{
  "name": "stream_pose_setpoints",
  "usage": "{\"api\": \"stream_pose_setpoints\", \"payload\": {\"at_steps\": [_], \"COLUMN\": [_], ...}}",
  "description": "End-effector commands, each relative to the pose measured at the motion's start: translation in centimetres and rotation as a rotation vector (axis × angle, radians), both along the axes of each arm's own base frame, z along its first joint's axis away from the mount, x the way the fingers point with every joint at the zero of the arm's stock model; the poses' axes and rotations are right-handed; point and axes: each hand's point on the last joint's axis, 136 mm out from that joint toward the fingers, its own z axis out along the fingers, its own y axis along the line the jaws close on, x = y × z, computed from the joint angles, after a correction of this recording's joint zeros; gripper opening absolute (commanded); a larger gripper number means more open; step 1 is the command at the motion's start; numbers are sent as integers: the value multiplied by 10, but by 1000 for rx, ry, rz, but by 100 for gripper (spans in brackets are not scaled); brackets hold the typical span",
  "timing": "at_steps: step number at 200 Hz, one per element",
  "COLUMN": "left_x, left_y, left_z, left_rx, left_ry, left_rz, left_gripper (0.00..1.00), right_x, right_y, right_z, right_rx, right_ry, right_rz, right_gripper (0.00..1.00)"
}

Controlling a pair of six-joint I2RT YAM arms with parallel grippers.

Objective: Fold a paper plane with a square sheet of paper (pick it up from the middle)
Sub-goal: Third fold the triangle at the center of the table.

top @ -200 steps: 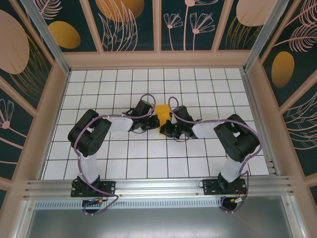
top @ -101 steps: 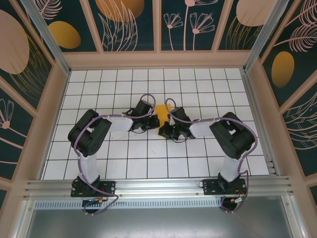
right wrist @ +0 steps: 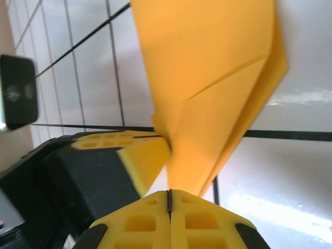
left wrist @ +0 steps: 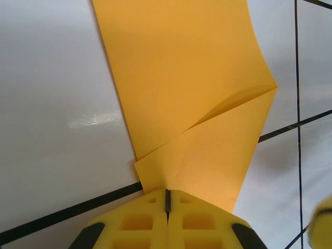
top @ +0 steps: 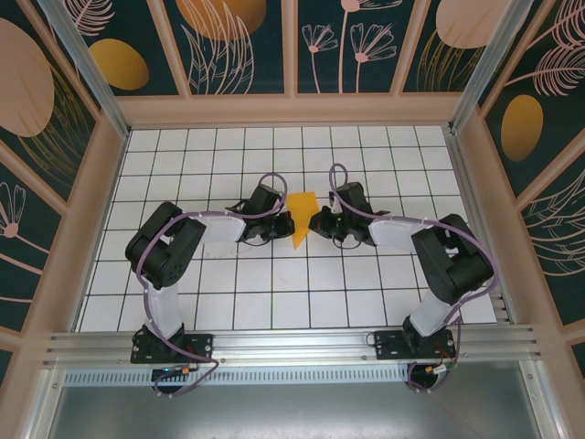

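Folded sheet of paper (top: 303, 222) at the middle of the gridded table (top: 228, 302), its narrow tip toward the near edge, flanked by the two grippers. The left gripper (top: 286, 227) meets the sheet's left edge, with part of the sheet nipped between its closed fingertips, and the right gripper is raised near the right edge, closed and empty. Both arms reach in from bases at the table's near edge, elbows spread outward. Floral panels (top: 242, 46) stand behind the table and along both sides.
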Motion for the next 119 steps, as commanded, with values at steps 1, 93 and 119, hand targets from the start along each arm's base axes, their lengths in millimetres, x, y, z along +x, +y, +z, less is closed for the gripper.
{"api": "stream_pose_setpoints", "payload": {"at_steps": [1,93,119], "left_x": [-4,6,6], "left_y": [16,0,-9], "left_z": [-21,12,45], "left_rx": [95,42,-62], "left_ry": [36,-33,-65], "left_rz": [18,-46,-40], "left_gripper": [6,13,20], "right_x": [9,15,8], "right_y": [6,4,4], "right_z": [-8,-43,-44], "right_rx": [-26,-98,-88], "right_ry": [4,120,150], "right_rz": [33,-38,-66], "right_gripper": [0,0,0]}}
